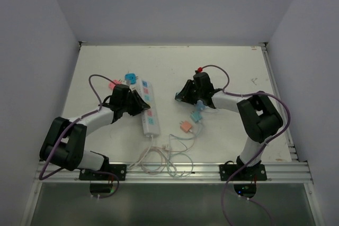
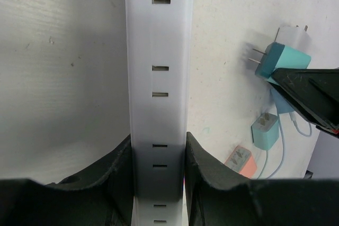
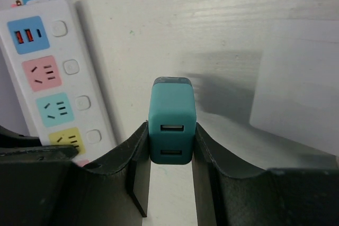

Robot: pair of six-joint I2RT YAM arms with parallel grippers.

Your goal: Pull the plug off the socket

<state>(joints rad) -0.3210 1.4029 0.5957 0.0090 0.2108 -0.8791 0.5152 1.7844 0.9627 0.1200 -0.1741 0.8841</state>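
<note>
Clamping the socket (image 1: 149, 107) across its narrow width with the left hand (image 2: 158, 154), pressed tight against both long sides, held at a tilt, coloured faces up, lengthwise from near edge toward far. Pinching the teal plug (image 3: 170, 104) in the right hand (image 3: 170, 126), closed on its two flat sides, apart from the socket on its right, prongs aimed back toward it.

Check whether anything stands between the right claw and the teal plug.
Nothing visible does. The right claw is closed on the teal plug, and its prongs show bare, apart from the socket, which the left claw grips.
</note>
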